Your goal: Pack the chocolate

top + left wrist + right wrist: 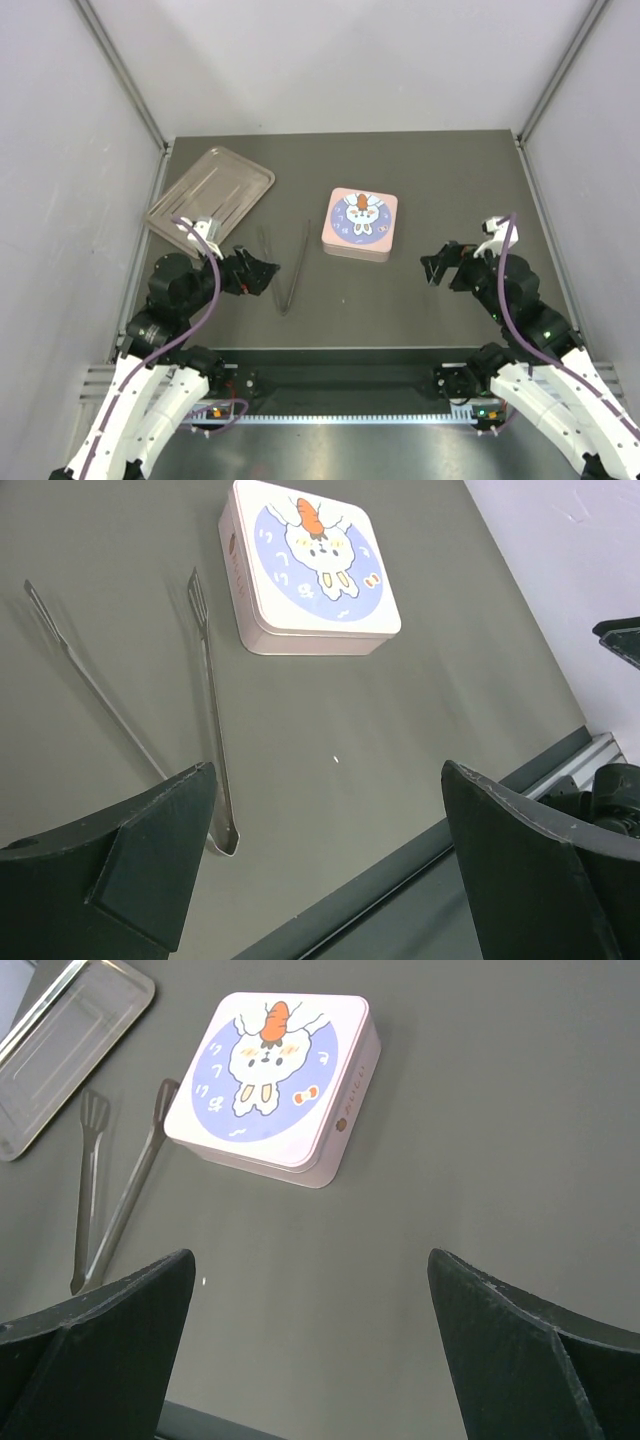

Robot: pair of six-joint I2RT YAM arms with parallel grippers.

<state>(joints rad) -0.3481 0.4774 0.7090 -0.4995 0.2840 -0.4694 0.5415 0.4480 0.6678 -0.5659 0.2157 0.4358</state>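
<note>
No chocolate shows in any view. A square pink tin (360,222) with a rabbit on its blue lid lies shut at the table's middle, also seen in the left wrist view as the tin (310,570) and in the right wrist view as the tin (270,1080). My left gripper (262,272) hovers high at the near left, open, nothing between its fingers (328,780). My right gripper (432,268) hovers at the near right, open and empty too (310,1260). Both point toward the tin from a distance.
Metal tongs (285,265) lie left of the tin, tips toward the back (205,680) (120,1210). A shallow metal tray (212,193) sits at the back left, its inside bare (60,1040). The table's raised front rail (400,870) runs just below the left gripper.
</note>
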